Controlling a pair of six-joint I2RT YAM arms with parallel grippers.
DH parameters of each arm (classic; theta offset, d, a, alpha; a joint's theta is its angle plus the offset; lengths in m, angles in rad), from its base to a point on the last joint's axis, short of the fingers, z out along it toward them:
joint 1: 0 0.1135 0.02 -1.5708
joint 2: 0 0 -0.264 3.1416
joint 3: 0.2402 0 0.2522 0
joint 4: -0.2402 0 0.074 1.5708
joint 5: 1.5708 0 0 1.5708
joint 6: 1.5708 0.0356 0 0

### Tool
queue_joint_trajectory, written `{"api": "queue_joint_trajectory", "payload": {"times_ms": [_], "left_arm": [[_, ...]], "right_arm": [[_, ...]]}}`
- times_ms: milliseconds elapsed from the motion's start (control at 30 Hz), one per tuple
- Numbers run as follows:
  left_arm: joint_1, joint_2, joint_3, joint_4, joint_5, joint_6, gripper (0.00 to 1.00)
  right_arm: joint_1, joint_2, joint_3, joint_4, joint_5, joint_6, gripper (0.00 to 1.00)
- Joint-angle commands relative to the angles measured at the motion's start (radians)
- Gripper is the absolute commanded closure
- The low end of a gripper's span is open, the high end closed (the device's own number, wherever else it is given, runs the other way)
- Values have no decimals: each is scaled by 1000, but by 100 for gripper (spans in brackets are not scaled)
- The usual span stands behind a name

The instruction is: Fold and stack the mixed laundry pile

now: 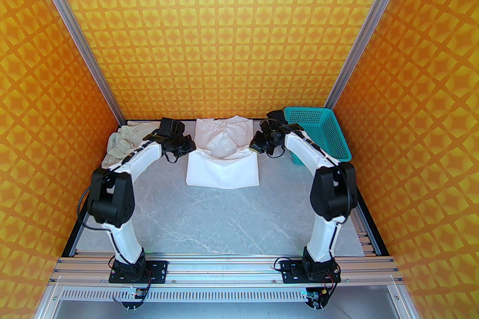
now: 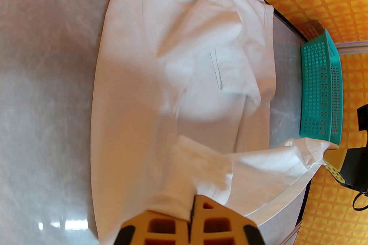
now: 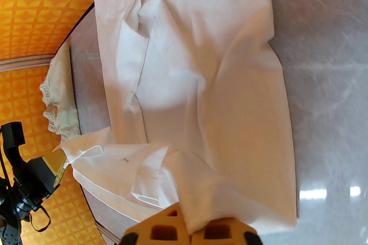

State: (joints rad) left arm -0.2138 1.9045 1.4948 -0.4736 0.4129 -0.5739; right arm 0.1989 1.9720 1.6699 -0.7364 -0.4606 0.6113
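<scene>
Shirt [image 1: 223, 160] at far centre of the table [image 1: 209, 220], pinched on both sides.
Left gripper [image 1: 191, 145] is clamped on the shirt's left edge and right gripper [image 1: 254, 146] on its right edge, with the cloth lying between them. Beige piece [image 1: 121, 143] lies crumpled in the far-left corner, apart from both grippers.

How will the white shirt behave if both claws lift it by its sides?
Probably floppy: the white shirt creases and hangs between the left claw and right claw, both shut on its edges, so the middle would likely droop. It looks thin, so it is likely light. Its loose folded layers may slide open when raised.
</scene>
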Motion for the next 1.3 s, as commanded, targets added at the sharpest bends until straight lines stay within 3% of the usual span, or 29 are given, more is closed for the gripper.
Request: {"api": "queue_joint_trajectory", "payload": {"times_ms": [0, 300, 333, 467, 567, 767, 867, 1033, 1133, 1267], "left_arm": [[20, 65, 82, 40, 40, 24, 100], [47, 257, 178, 90, 90, 20, 98], [50, 267, 183, 98, 96, 22, 92], [57, 283, 202, 127, 102, 31, 77], [74, 269, 208, 142, 105, 31, 59], [112, 149, 156, 131, 71, 63, 48], [115, 60, 83, 115, 52, 84, 51], [53, -50, -76, 55, 51, 141, 66], [9, -47, -125, 43, 54, 162, 73], [-21, 29, -94, 49, 78, 183, 76]], "right_arm": [[-24, 74, 52, 51, -69, -24, 100], [-59, 271, 160, 112, -147, -62, 100], [-68, 290, 170, 127, -161, -61, 98], [-97, 338, 189, 228, -225, -27, 69], [-116, 349, 205, 293, -272, 26, 59], [-140, 238, 141, 333, -265, 34, 49], [-139, 144, 49, 335, -241, 11, 49], [-91, -11, -210, 386, -157, -34, 55], [-43, -30, -282, 377, -104, -60, 56], [-14, 33, -256, 377, -90, -62, 61]]}}
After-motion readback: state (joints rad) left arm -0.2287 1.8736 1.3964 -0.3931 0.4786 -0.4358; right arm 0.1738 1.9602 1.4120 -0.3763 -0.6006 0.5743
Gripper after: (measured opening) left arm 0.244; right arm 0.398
